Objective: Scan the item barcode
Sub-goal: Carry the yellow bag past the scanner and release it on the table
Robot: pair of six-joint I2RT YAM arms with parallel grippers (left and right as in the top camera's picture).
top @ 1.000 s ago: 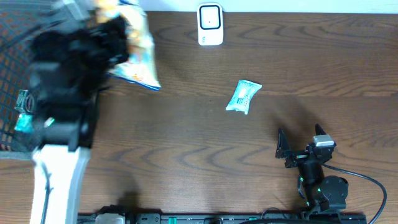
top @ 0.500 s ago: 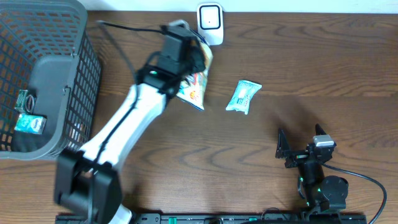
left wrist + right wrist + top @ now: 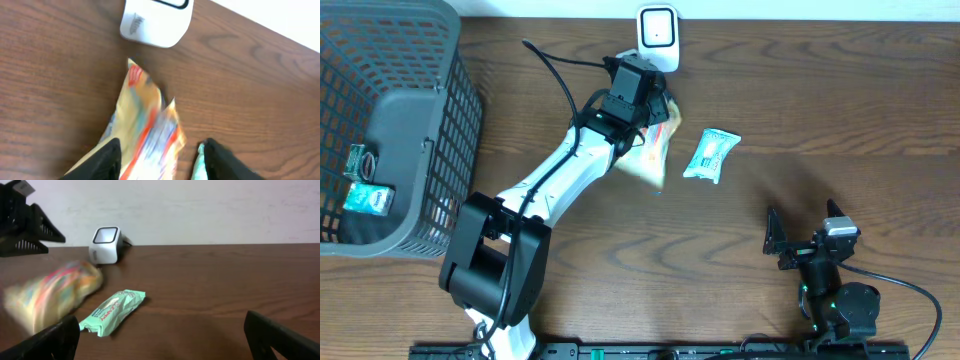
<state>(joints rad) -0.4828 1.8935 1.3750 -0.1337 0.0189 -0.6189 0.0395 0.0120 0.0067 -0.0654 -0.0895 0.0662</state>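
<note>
Overhead, the left gripper (image 3: 650, 105) has carried the colourful crinkly snack bag (image 3: 654, 150) from the grey mesh basket (image 3: 430, 120) to the white barcode scanner (image 3: 658, 38); its jaws now stand parted, the blurred bag seemingly dropping free. The right gripper (image 3: 805, 228) rests wide open, empty.

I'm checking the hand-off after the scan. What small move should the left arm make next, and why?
Probably lift the left gripper straight up. Its fingers look spread, and the blurred snack bag seems to be dropping to the table near the scanner, beside the green packet.
</note>
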